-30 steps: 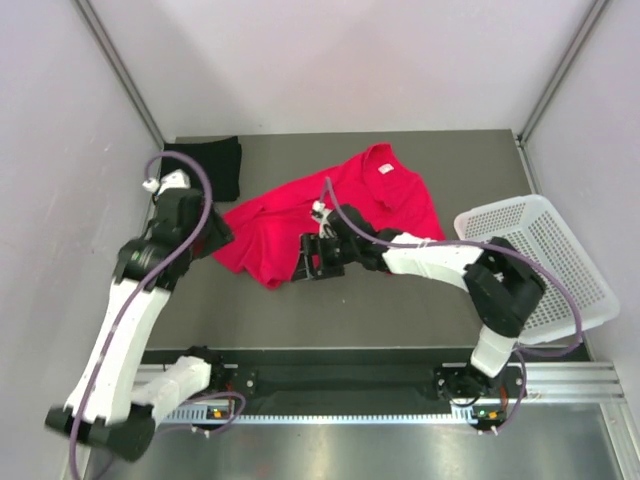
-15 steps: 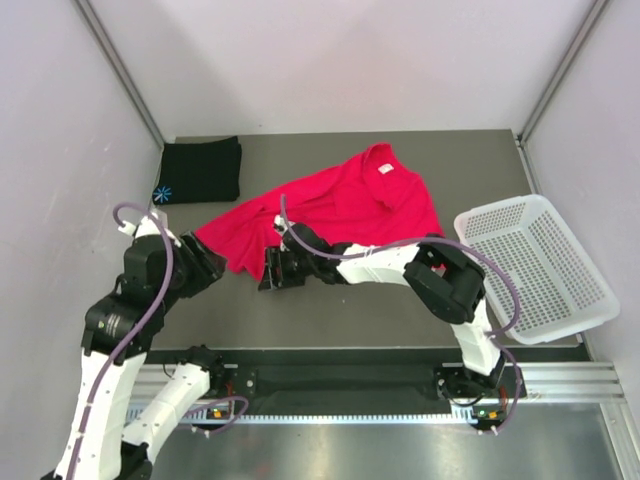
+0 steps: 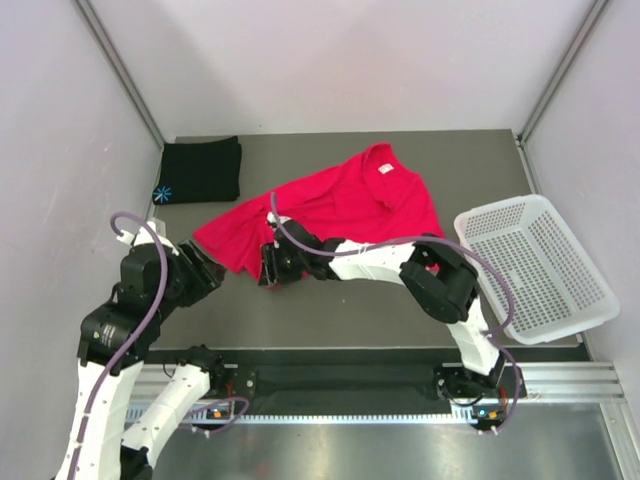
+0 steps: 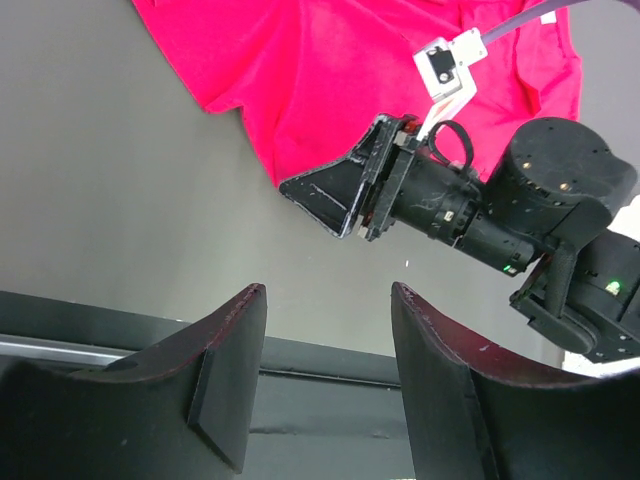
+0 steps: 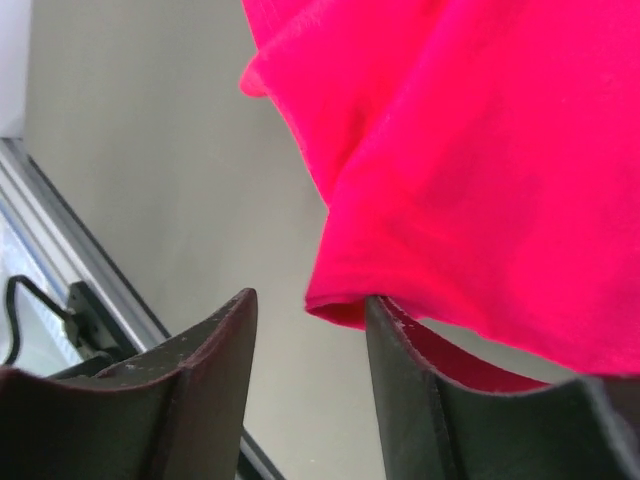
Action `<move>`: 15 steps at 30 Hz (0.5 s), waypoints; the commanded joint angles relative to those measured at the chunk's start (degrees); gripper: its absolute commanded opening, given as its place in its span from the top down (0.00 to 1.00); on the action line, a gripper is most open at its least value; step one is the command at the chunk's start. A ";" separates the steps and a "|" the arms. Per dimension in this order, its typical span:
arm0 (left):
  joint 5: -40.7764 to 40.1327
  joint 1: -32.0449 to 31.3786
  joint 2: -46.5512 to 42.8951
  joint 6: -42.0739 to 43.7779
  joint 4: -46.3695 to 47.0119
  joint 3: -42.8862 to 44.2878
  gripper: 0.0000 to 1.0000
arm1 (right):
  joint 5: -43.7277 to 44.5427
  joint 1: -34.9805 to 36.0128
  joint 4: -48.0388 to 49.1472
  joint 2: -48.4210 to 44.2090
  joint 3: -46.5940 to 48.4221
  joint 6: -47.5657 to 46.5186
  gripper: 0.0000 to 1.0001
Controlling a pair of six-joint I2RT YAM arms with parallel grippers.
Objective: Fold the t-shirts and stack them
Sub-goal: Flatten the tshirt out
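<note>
Hem of red t-shirt [image 3: 340, 205] against right hand [image 3: 268, 270]

Two t-shirts lie on the single grey tabletop [image 3: 350, 310]: one red-pink t-shirt [image 3: 340, 205] spread near the middle and one black t-shirt [image 3: 203, 170] folded at the far left corner. One white perforated basket [image 3: 560, 255] sits at the right edge. Two robot arms, one left arm [image 3: 120, 325] and one right arm [image 3: 440, 280], rise from the near edge.

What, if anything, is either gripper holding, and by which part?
Nothing is held. The left gripper is open above the table; the jaws of the right gripper stand apart at the hem of the red shirt, not pinching it.
</note>
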 commanded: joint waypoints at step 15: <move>-1.90 0.06 8.32 4.94 3.93 4.02 0.43 | -18.90 -13.94 30.45 -0.17 0.84 35.90 1.00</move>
